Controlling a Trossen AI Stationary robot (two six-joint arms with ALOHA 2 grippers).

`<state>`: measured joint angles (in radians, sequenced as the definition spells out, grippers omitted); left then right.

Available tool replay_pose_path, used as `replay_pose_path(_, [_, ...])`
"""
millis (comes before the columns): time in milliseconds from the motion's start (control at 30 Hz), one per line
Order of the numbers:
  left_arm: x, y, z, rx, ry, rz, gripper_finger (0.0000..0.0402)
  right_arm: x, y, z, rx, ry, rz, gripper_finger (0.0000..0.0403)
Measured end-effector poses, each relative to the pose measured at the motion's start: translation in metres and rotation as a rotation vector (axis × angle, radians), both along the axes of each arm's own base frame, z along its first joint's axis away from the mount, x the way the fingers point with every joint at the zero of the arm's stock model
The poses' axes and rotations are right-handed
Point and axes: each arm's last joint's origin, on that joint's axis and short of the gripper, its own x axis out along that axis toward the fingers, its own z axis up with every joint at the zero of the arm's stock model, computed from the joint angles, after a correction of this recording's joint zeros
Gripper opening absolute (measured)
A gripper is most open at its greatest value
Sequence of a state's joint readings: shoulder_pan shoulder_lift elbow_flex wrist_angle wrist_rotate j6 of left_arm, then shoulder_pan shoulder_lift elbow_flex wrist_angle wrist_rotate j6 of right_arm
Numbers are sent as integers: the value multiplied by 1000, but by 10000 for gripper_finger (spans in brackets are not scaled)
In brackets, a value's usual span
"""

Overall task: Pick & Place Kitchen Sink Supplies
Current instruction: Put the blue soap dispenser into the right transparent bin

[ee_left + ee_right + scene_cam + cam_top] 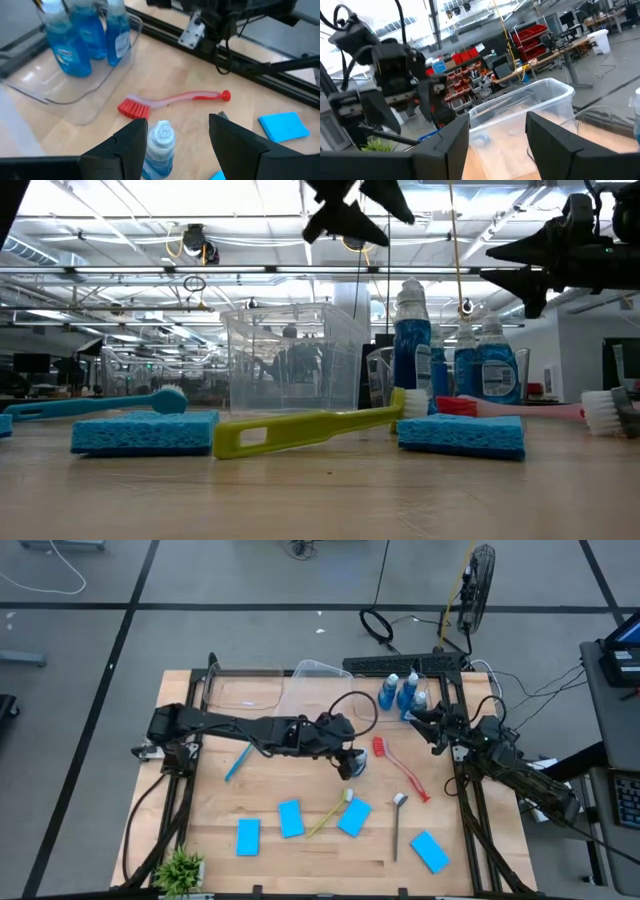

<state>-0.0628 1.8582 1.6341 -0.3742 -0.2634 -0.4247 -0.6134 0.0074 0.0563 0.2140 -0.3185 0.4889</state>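
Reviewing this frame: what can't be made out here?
- Fourth sponge: seen in the high and left wrist views; cut off in the low view.
- Grey brush: bristles too small in the high view.
- Bottle under the left gripper: its body is cut off by the left wrist view's edge.
- Bottle labels: too small in the high view.

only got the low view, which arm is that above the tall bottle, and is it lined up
Observer: That is the left gripper. Its wrist view shows the bottle cap close against one finger, not centred in the open gap.
Operator: where's the other arm
Observer: The right gripper is open at the table's back right, next to a clear tub with three more bottles standing in it.
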Motion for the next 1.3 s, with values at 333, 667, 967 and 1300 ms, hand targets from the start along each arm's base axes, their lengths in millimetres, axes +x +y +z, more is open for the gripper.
replay_pose_path(333, [9, 9, -16, -18, 34, 3, 214, 0, 0, 0, 2, 3, -1, 181])
replay_pose_path(667, [10, 9, -12, -16, 13, -14, 214, 0, 0, -1, 7, 8, -2, 181])
replay_pose_path(967, [11, 7, -11, -60, 2, -65, 214, 0, 0, -1, 7, 8, -2, 181])
replay_pose_path(1300, [11, 5, -11, -13, 10, -99, 242, 0, 0, -1, 4, 9, -3, 180])
